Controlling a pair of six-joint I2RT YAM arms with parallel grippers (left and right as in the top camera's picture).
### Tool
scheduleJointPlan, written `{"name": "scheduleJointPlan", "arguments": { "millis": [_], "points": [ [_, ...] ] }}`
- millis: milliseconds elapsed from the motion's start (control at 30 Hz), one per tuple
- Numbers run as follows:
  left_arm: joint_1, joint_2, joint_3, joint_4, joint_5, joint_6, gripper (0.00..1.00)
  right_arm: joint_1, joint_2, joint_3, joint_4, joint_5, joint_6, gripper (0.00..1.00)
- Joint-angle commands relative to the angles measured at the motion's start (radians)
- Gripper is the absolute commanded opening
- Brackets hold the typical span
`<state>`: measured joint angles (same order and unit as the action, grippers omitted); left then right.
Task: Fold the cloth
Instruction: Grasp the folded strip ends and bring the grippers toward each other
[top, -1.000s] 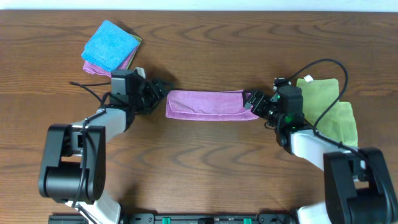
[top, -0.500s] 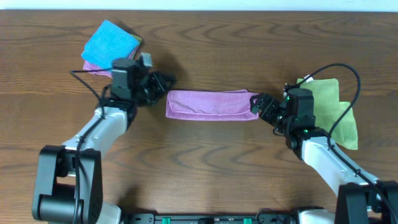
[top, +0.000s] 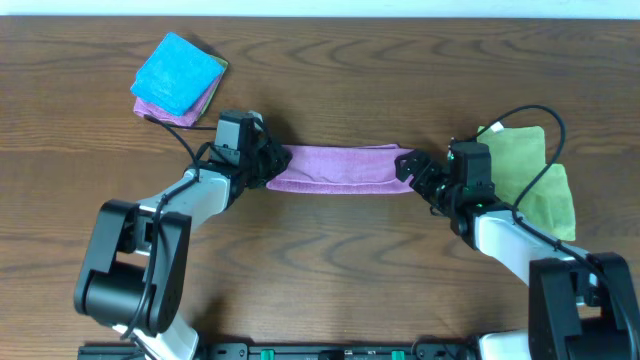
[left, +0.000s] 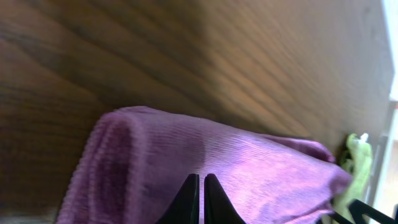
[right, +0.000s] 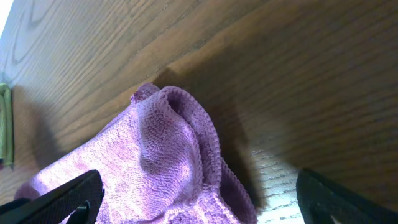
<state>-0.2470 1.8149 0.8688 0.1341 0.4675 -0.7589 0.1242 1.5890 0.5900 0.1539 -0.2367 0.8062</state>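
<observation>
Cloth (top: 340, 167) lies as long folded strip between pincers; left pincer (top: 272, 165) closed at one end, hold unclear; right pincer (top: 408, 170) wide open astride other; crosswise fold seemingly not yet done

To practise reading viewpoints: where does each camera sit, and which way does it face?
Overhead: above the table, looking straight down on the purple cloth; both arms show.
Left wrist: on the left arm, facing along the cloth; shut jaws show at the bottom.
Right wrist: on the right arm, facing the cloth's end; open jaws at both bottom corners.
Shared: all three show the cloth.
</observation>
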Motion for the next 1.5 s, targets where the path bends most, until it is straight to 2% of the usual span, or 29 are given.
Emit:
{"name": "scheduleJointPlan", "arguments": {
  "millis": [0,300,367,467,500,567,633,667,1033,1200,1467],
  "points": [
    [-0.002,0.032,0.007,-0.004,-0.048,0.016,0.06,0.022,0.024,0.007,-0.005,-0.003,0.02,0.99],
    [-0.002,0.046,0.007,-0.013,-0.081,0.019,0.06,0.09,0.115,0.007,0.111,0.0,0.054,0.99],
    [-0.002,0.046,0.007,-0.027,-0.084,0.019,0.06,0.103,0.143,0.007,0.136,-0.001,0.055,0.96],
    [-0.002,0.046,0.007,-0.045,-0.083,0.023,0.06,0.119,0.182,0.008,0.175,-0.007,0.054,0.78],
    [-0.002,0.046,0.007,-0.05,-0.083,0.023,0.06,0.126,0.191,0.008,0.191,-0.007,0.053,0.64],
    [-0.001,0.046,0.007,-0.055,-0.083,0.023,0.06,0.132,0.197,0.008,0.225,-0.002,0.045,0.29],
    [0.001,0.046,0.007,-0.055,-0.083,0.023,0.06,0.132,0.196,0.008,0.267,0.0,0.011,0.08],
    [0.002,0.046,0.007,-0.055,-0.083,0.023,0.06,0.132,0.195,0.008,0.294,0.0,0.001,0.02],
    [0.032,0.045,0.025,-0.078,-0.056,0.05,0.06,0.169,0.044,0.024,0.322,-0.029,0.0,0.01],
    [0.032,0.045,0.033,-0.082,-0.054,0.05,0.06,0.222,0.036,0.074,0.307,-0.025,-0.008,0.01],
    [0.032,0.045,0.033,-0.082,-0.051,0.05,0.06,0.364,0.099,0.325,0.084,0.072,-0.158,0.01]
  ]
}}
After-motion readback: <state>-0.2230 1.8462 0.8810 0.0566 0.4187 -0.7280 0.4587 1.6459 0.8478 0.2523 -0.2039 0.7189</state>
